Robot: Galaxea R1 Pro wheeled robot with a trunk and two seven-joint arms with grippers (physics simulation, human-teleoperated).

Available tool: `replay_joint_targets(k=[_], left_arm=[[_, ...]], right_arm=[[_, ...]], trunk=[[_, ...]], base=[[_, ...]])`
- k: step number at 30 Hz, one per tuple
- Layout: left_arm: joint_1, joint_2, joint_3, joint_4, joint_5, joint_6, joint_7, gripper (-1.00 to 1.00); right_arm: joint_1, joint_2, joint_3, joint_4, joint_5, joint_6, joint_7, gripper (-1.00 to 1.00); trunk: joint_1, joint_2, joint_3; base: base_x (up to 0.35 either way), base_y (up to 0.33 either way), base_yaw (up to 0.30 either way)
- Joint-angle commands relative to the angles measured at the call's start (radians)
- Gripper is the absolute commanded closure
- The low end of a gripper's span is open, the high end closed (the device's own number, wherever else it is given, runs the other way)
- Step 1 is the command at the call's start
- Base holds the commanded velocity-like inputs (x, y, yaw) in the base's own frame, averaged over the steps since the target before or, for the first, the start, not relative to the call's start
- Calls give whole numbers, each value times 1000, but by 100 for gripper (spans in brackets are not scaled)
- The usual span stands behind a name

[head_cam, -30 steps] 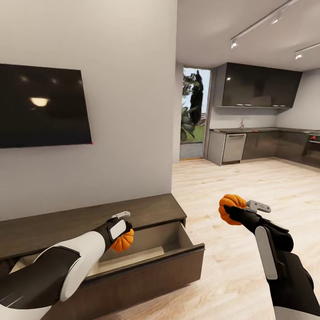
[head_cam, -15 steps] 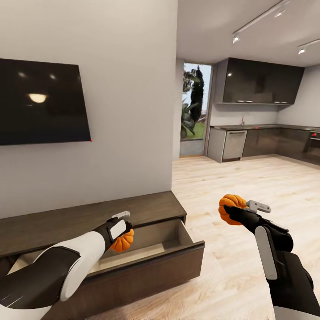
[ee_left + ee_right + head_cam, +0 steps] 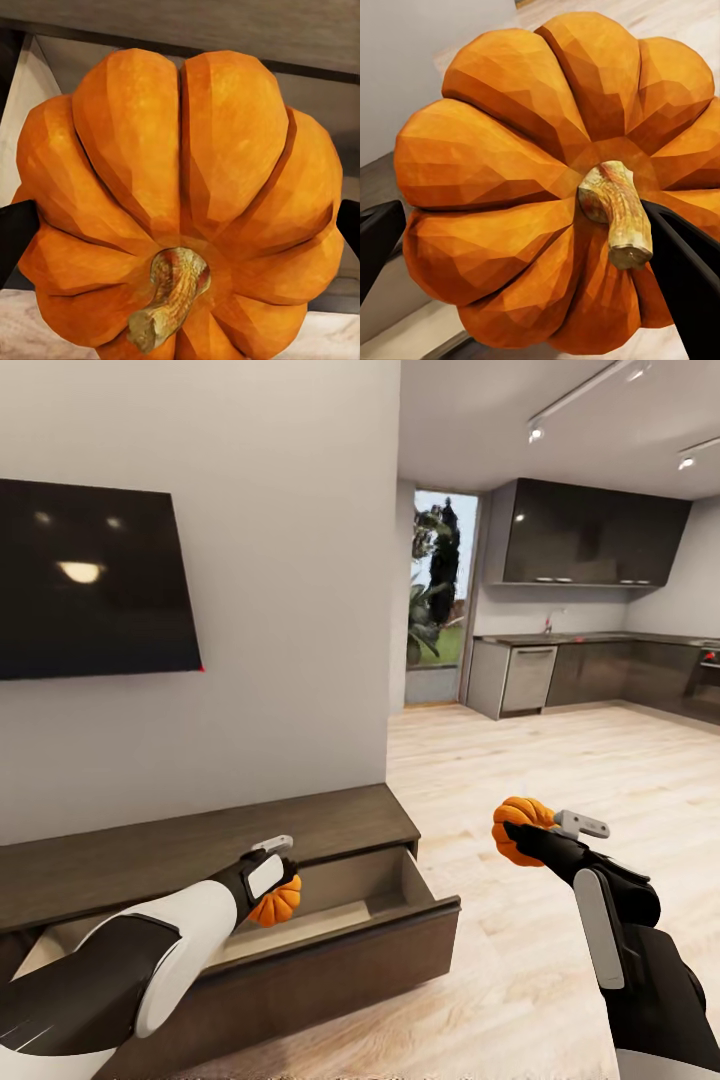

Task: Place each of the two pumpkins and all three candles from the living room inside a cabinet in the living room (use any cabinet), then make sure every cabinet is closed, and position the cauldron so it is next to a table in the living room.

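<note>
- Clearly, the task was in its early part: each gripper carried one pumpkin, and neither pumpkin was yet inside the cabinet [image 3: 200, 840].
- The left gripper [image 3: 275, 880] was clenched on the first pumpkin [image 3: 274, 900]. In the head view it hung over the open drawer [image 3: 330, 925], above the pale inside. In the left wrist view this pumpkin [image 3: 180, 202] had its stem towards the camera, with the drawer inside behind it.
- The right gripper [image 3: 530, 830] was grasping the second pumpkin [image 3: 518, 830]. It was held over the wooden floor [image 3: 560, 780], well apart from the drawer and to the right of the cabinet's end. In the right wrist view the same pumpkin [image 3: 555, 187] sat between the dark fingers [image 3: 690, 277].
- My judgement of what was left: to lower and release the left pumpkin in the drawer, to bring the right one over and do the same, then the three candles, the closing of every cabinet, and the cauldron beside the table. The candles, the cauldron and the table were not to be judged from these pictures.
- One drawer stood pulled out, so the closing step was not yet done.
- No brand, label or writing could be read anywhere; the television [image 3: 90, 580] on the wall was dark and showed only lamp reflections.
</note>
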Motion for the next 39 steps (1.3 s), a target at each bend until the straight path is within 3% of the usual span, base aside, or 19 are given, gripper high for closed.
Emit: replay_joint_targets(k=[1,39], left_arm=[[0,0,-10,-2,5,6,5,100],[0,-3,-11,-2,5,6,5,100]], right_arm=[[-1,0,1,-1,-11,4,-10,100],[-1,-1,1,0,-11,4,-10,100]], trunk=[[0,-1,-3],[0,-1,-60]], base=[[0,0,0],[0,0,0]])
